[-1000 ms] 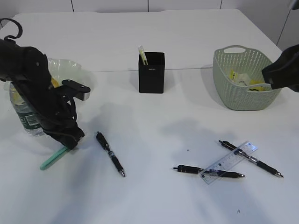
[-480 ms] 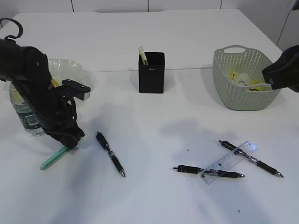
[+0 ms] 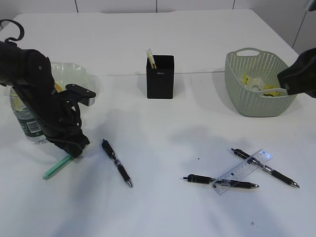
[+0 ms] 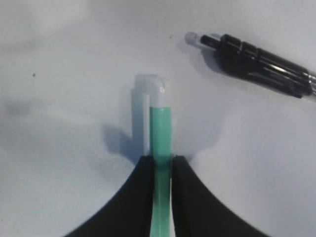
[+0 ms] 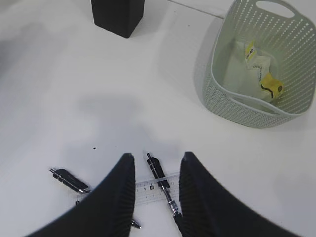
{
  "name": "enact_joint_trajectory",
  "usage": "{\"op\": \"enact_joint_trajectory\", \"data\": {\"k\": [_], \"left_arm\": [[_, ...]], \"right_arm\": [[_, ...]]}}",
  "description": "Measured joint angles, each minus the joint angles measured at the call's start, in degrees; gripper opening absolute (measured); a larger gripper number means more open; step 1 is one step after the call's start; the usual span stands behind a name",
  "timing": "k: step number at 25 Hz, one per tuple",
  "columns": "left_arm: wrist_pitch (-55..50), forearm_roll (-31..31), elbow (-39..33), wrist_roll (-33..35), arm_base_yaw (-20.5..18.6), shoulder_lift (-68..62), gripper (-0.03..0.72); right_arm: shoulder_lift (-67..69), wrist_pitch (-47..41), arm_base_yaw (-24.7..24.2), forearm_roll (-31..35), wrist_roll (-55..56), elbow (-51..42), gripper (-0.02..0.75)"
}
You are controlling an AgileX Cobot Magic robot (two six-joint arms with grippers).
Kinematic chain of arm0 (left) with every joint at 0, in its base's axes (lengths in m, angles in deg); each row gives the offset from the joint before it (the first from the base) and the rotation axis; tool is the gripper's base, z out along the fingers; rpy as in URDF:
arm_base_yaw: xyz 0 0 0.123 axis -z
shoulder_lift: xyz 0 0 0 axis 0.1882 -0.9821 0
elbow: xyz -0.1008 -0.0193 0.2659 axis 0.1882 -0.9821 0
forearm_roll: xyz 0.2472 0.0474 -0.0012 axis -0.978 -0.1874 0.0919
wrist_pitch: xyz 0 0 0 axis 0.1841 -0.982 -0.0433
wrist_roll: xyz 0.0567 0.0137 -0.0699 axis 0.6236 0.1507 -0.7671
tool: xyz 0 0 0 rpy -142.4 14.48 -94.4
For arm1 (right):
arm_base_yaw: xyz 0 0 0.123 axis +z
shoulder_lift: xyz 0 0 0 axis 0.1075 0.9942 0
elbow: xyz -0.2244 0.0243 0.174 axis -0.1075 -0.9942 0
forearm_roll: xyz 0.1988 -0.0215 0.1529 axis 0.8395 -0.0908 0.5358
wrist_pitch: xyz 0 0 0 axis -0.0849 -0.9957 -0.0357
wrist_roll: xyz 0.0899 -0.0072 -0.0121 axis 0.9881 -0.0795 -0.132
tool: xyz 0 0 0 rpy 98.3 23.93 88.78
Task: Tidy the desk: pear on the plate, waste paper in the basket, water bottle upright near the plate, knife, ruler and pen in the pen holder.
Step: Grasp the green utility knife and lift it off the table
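While the exterior view shows the left gripper [image 3: 74, 150] at the end of its arm, the left wrist view shows the jaws clamped on a green knife [image 4: 160, 148], its clear tip lying on the desk [image 3: 197, 44] just beside a black pen [image 4: 261, 71]. The right wrist view shows the right gripper [image 5: 154, 195], jaws held apart and empty above the ruler [image 5: 153, 186], with waste paper [image 5: 261, 74] seen inside the basket [image 5: 232, 106]. The pen holder [image 3: 160, 76] stands mid-desk, the water bottle [image 3: 27, 123] upright beside the plate [image 3: 69, 71]. Compared with a second ago, nothing is seen to have shifted.
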Motion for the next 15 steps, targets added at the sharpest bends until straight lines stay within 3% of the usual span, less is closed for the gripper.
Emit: {"op": "enact_joint_trajectory", "data": {"k": [15], "left_arm": [[0.36, -0.22, 0.00, 0.00, 0.00, 0.00, 0.091]], "right_arm": [[0.00, 0.00, 0.00, 0.00, 0.00, 0.00, 0.262]]}}
